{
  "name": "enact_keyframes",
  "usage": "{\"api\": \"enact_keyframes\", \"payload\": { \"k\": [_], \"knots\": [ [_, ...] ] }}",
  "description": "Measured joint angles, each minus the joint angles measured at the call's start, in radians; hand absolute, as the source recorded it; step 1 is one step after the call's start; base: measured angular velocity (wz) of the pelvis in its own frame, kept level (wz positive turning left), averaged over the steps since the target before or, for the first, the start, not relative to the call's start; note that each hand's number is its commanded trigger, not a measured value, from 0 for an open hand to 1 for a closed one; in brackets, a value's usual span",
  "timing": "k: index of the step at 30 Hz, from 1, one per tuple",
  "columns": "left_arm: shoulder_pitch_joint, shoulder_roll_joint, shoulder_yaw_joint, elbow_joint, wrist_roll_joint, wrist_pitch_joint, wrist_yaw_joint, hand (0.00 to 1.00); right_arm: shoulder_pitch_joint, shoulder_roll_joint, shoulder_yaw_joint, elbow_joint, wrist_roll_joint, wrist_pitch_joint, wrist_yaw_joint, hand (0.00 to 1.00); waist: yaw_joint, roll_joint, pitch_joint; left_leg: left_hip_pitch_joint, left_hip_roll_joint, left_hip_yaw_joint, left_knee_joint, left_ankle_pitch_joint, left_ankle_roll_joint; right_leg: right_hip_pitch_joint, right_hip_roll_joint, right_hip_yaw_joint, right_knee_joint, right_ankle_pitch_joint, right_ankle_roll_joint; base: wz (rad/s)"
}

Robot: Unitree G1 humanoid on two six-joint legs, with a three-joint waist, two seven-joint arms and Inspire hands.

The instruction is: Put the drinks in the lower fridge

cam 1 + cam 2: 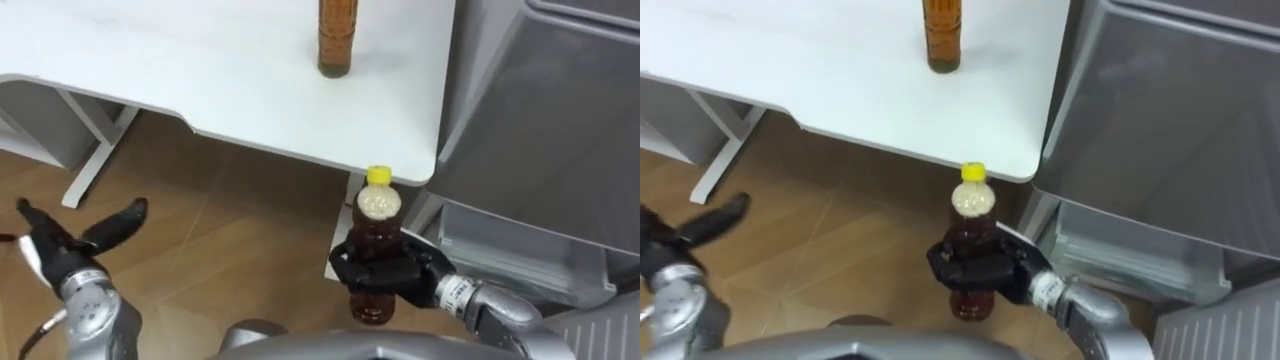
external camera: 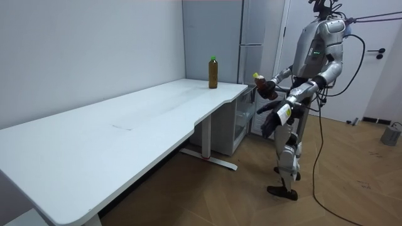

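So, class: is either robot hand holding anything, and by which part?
The right hand grips the yellow-capped bottle round its body, cap and neck free. The left hand is open, holding nothing.

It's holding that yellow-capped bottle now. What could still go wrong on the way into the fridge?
The right hand grips the yellow-capped bottle around its middle, close to the table corner; a careless swing could knock it there. The fridge stands right beside it, so a tight turn might bump the bottle. If the grip slips, the bottle falls to the wooden floor.
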Motion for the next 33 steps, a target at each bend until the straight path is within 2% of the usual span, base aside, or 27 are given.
{"api": "enact_keyframes", "payload": {
  "k": [3, 4, 7, 9, 11, 13, 15, 17, 21, 24, 26, 29, 33],
  "knots": [
    [0.003, -0.001, -0.047, 0.075, -0.089, 0.022, -0.062, 0.00, -0.011, 0.004, 0.002, 0.000, 0.013, 0.018, -0.008, 1.00, -0.002, 0.005, 0.0033, -0.013, 0.001, 0.000, 0.000, -0.001, -0.001, -0.011, 0.001, -0.001, 0.001, 0.001, -0.002, 0.00],
    [0.006, -0.001, -0.053, 0.109, -0.117, 0.040, -0.101, 0.00, -0.014, 0.005, 0.001, 0.003, 0.015, 0.025, -0.014, 1.00, -0.003, 0.009, 0.0051, -0.014, 0.001, 0.000, 0.000, -0.001, -0.001, -0.011, 0.001, -0.001, 0.001, 0.001, -0.002, 0.00],
    [0.008, 0.001, -0.086, 0.217, -0.152, 0.063, -0.172, 0.00, -0.023, 0.013, 0.004, 0.005, 0.019, 0.039, -0.029, 1.00, -0.003, 0.010, 0.0063, -0.022, 0.002, 0.006, -0.004, -0.001, -0.001, -0.017, 0.000, 0.001, 0.004, 0.001, -0.002, -0.03],
    [0.006, -0.001, -0.116, 0.289, -0.197, 0.089, -0.207, 0.00, -0.029, 0.013, 0.004, 0.005, 0.035, 0.060, -0.034, 1.00, -0.005, 0.009, 0.0060, -0.024, 0.002, 0.008, -0.012, -0.001, 0.000, -0.029, 0.000, 0.003, 0.005, 0.001, -0.002, -0.05],
    [0.013, -0.006, -0.130, 0.366, -0.250, 0.135, -0.262, 0.00, -0.037, 0.019, 0.003, 0.005, 0.058, 0.078, -0.041, 1.00, -0.006, 0.005, 0.0053, -0.031, 0.003, 0.009, -0.012, -0.001, 0.000, -0.030, 0.000, 0.003, 0.005, 0.001, -0.002, 0.00],
    [0.034, -0.009, -0.130, 0.387, -0.283, 0.158, -0.301, 0.00, -0.038, 0.025, 0.000, 0.005, 0.058, 0.080, -0.043, 1.00, -0.010, 0.002, 0.0037, -0.030, 0.003, 0.010, -0.014, -0.001, -0.001, -0.031, 0.000, 0.004, 0.004, 0.001, -0.002, 0.00],
    [0.048, -0.008, -0.131, 0.413, -0.290, 0.175, -0.335, 0.00, -0.053, 0.026, -0.001, 0.004, 0.058, 0.100, -0.043, 1.00, -0.021, 0.003, 0.0039, -0.033, 0.003, 0.010, -0.013, -0.001, -0.001, -0.031, 0.000, 0.003, 0.004, 0.001, -0.002, 0.04],
    [0.041, -0.008, -0.132, 0.463, -0.289, 0.198, -0.379, 0.00, -0.075, 0.023, 0.000, 0.005, 0.058, 0.110, -0.044, 1.00, -0.036, 0.008, 0.0046, -0.036, 0.003, 0.009, -0.013, -0.001, -0.001, -0.034, 0.001, 0.003, 0.004, 0.001, -0.002, 0.00],
    [0.039, -0.007, -0.132, 0.469, -0.289, 0.223, -0.426, 0.00, -0.091, 0.022, -0.001, 0.009, 0.058, 0.111, -0.046, 1.00, -0.059, 0.013, 0.0051, -0.032, 0.003, 0.009, -0.013, -0.001, 0.000, -0.030, 0.001, 0.003, 0.004, 0.001, -0.002, 0.00],
    [0.039, -0.005, -0.130, 0.476, -0.255, 0.234, -0.442, 0.00, -0.088, 0.023, -0.001, 0.013, 0.089, 0.117, -0.055, 1.00, -0.081, 0.017, 0.0051, -0.030, 0.003, 0.011, -0.013, -0.001, 0.000, -0.028, 0.000, 0.001, 0.007, 0.001, -0.002, 0.00],
    [0.010, -0.004, -0.125, 0.518, -0.185, 0.237, -0.445, 0.00, -0.088, 0.026, -0.007, 0.027, 0.095, 0.123, -0.066, 1.00, -0.094, 0.020, 0.0046, -0.030, 0.003, 0.012, -0.013, -0.001, 0.000, -0.032, 0.000, 0.003, 0.010, 0.001, -0.001, -0.02],
    [-0.007, -0.005, -0.121, 0.543, -0.137, 0.240, -0.448, 0.00, -0.088, 0.024, -0.019, 0.042, 0.097, 0.133, -0.080, 1.00, -0.100, 0.023, 0.0041, -0.035, 0.004, 0.016, -0.013, -0.001, 0.000, -0.043, 0.000, 0.007, 0.019, 0.001, -0.001, -0.07],
    [-0.025, -0.005, -0.112, 0.539, 0.011, 0.242, -0.449, 0.00, -0.086, 0.027, -0.044, 0.058, 0.132, 0.134, -0.114, 1.00, -0.118, 0.024, -0.0010, -0.041, 0.004, 0.027, -0.012, 0.000, 0.002, -0.053, 0.000, 0.023, 0.020, 0.002, -0.001, -0.07]
  ]
}}
